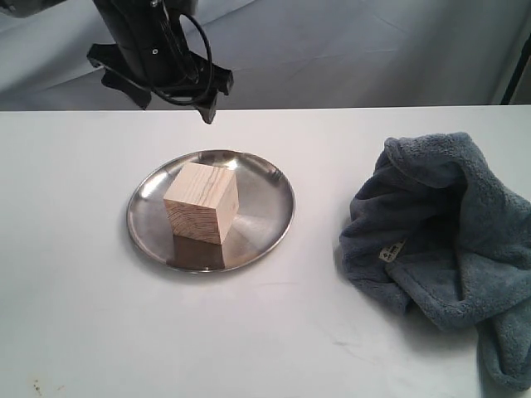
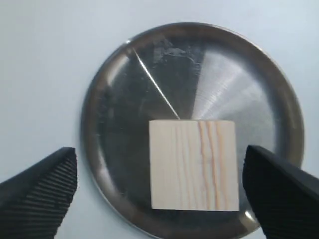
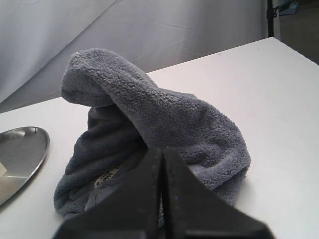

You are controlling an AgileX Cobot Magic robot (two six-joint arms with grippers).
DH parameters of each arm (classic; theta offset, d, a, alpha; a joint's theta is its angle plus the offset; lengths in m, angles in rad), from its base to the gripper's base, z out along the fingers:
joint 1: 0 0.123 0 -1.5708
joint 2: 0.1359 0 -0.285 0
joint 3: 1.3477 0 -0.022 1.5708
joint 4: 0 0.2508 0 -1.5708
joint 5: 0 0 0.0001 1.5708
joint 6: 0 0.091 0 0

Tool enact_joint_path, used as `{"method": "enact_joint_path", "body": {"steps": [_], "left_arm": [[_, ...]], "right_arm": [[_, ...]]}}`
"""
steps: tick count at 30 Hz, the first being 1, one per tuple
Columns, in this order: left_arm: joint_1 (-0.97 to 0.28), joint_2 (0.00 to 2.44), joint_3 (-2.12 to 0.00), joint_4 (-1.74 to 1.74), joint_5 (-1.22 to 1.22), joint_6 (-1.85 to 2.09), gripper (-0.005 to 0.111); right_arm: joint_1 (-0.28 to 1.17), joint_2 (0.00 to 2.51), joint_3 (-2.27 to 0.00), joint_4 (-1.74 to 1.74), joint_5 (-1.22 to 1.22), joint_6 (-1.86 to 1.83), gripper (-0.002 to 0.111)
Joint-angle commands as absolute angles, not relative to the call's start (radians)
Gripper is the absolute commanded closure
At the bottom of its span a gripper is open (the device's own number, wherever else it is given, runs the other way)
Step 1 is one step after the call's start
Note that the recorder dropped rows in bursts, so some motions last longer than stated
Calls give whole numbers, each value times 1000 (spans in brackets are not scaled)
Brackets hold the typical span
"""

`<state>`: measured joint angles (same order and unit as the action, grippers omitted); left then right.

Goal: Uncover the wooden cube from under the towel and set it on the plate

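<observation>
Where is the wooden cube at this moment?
In the exterior view the wooden cube sits on the plate, left of centre on the table. The crumpled towel lies apart from it on the right.

Pale grain-striped cube (image 1: pixel 202 203), silver plate (image 1: pixel 267 197), blue-grey towel (image 1: pixel 448 224).

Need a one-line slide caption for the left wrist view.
Open left gripper above the wooden cube, which sits on the steel plate; jaws flank it without touching.
</observation>
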<state>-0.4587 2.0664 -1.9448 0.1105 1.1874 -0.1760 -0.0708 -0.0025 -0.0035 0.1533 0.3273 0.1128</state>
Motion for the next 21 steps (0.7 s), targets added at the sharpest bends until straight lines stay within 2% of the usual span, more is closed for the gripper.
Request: {"method": "enact_joint_path", "body": {"steps": [1, 4, 5, 8, 10, 14, 19, 21], "left_arm": [[-458, 2047, -1949, 227, 1208, -179, 38], [-458, 2047, -1949, 301, 1221, -181, 59], [-457, 2047, -1949, 345, 1221, -183, 74], [-450, 2047, -1949, 414, 1221, -194, 96], [-428, 2047, -1949, 418, 1221, -234, 107], [-363, 2047, -1947, 395, 1221, -284, 107], [-192, 2047, -1947, 132, 1221, -265, 107], [-165, 2047, -1945, 116, 1221, -198, 107]], "right_arm": [[-70, 0, 0, 144, 326, 107, 108], [-70, 0, 0, 144, 326, 107, 108], [-70, 0, 0, 144, 326, 107, 108], [-70, 0, 0, 144, 326, 107, 108], [-70, 0, 0, 144, 326, 107, 108], [-70, 0, 0, 144, 326, 107, 108], [-70, 0, 0, 144, 326, 107, 108], [-70, 0, 0, 144, 326, 107, 108]]}}
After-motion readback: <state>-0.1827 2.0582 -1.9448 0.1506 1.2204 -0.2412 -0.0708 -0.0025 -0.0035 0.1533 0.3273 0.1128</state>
